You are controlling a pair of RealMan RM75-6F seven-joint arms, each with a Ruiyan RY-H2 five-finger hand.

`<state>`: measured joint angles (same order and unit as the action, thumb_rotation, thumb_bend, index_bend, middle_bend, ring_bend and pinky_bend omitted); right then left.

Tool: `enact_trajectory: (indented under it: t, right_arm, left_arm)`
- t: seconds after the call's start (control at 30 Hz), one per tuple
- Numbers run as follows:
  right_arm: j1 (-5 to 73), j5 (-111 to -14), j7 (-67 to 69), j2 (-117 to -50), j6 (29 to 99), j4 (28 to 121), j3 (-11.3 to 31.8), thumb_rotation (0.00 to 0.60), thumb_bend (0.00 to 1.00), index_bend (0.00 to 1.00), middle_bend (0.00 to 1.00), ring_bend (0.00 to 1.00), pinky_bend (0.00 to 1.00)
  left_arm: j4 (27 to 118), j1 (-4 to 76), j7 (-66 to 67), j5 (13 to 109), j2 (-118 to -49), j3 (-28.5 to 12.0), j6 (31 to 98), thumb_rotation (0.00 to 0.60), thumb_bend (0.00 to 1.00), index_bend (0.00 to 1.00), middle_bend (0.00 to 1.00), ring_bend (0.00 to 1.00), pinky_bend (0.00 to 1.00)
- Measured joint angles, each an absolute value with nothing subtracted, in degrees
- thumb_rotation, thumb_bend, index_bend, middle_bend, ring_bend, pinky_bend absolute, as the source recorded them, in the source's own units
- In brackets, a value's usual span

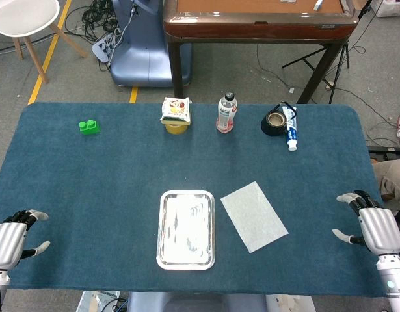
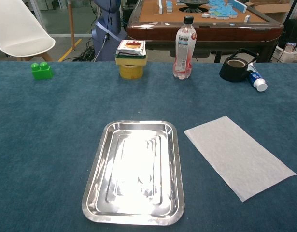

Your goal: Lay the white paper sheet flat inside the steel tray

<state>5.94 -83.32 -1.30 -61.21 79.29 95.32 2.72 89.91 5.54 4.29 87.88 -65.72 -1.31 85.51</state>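
My left hand (image 1: 12, 239) sits at the near left edge of the blue table (image 1: 89, 188). Its fingers are spread apart and it holds nothing. It rests well away from everything else.

Next, near the middle, lies the steel tray (image 2: 97, 181). It is shiny and flat on the table, and I see nothing inside it, just bright light on its bottom.

Just beside the tray, on its right, lies the white paper sheet (image 2: 239, 154). It is flat on the table, turned at a slant, and it does not touch the tray. It is outside the tray.

My right hand (image 1: 372, 224) sits at the near right edge. Its fingers are spread apart too, and it holds nothing.

Along the far side, from left to right, I see a green block (image 2: 41, 70), a yellow tub (image 2: 131, 70) with a snack pack (image 2: 131, 48) on top, a bottle (image 2: 184, 48) standing up with pink drink in it, a black roll of tape (image 2: 236, 69), and a tube (image 2: 256, 80) lying down, touching the tape.
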Motion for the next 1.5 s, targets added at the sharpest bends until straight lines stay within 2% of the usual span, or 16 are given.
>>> enact_trajectory:
  t: [0.07,0.3,0.37,0.5,0.67,0.73,0.8,1.2,1.5]
  right_arm:
    - [5.95,-83.4,-1.21,-61.21,79.17,95.42,2.64,0.6,0.0,0.35,0.36,0.25,0.54]
    - [6.65,-83.46,-1.27,-62.16,77.78,94.73,2.42,0.6,0.0,0.42,0.45,0.39,0.66]
    - [6.77,-83.92,-1.58,-62.47,77.73,94.65,2.27,0.6,0.0,0.44,0.5,0.45,0.73]
    - [6.92,-85.86,-2.37,-63.5,78.26,94.45,1.78,0.6,0.0,0.5,0.66,0.6,0.84]
    - [8.09,-88.93,-2.73,-65.03,78.04,93.24,1.24,0.6,0.0,0.56,0.94,0.85,0.99]
    - [9.11,-89.99,-3.13,-65.75,77.19,92.55,1.08,0.6,0.0,0.58,0.99,0.93,1.0]
    - [10.2,-90.97,-3.98,-66.52,76.27,91.98,0.97,0.6,0.0,0.59,1.0,0.98,1.0]
    - [16.42,-93.76,-4.48,-68.24,67.11,93.14,-0.61,0.6,0.0,0.59,1.0,1.0,1.0]
    - [19.51,-95.03,-6.01,-70.84,63.54,93.33,-1.75,0.6,0.0,0.57,1.0,1.0,1.0]
  left_arm:
    - [90.02,5.49,4.31,87.95,-65.61,-1.31,85.68,0.6,0.01,0.4,0.38,0.31,0.47]
    - [90.25,4.99,4.24,86.97,-65.11,-1.72,86.29,0.6,0.01,0.4,0.38,0.31,0.47]
    - [90.37,4.85,4.16,86.88,-64.95,-1.77,86.46,0.6,0.01,0.4,0.38,0.31,0.47]
    - [90.56,4.68,3.65,86.95,-64.6,-1.77,86.68,0.6,0.01,0.4,0.38,0.31,0.47]
    - [90.7,4.47,3.65,86.88,-64.39,-1.87,87.08,0.6,0.01,0.41,0.38,0.31,0.47]
    - [90.82,4.33,3.73,86.97,-64.33,-1.9,87.42,0.6,0.01,0.41,0.38,0.31,0.47]
    - [90.86,4.17,3.83,86.98,-64.29,-1.98,87.77,0.6,0.01,0.41,0.38,0.31,0.47]
    - [91.32,3.31,3.43,86.76,-63.54,-2.36,89.17,0.6,0.01,0.41,0.38,0.31,0.47]
    - [91.35,2.94,3.12,86.03,-63.13,-2.69,89.31,0.6,0.01,0.41,0.38,0.31,0.47]
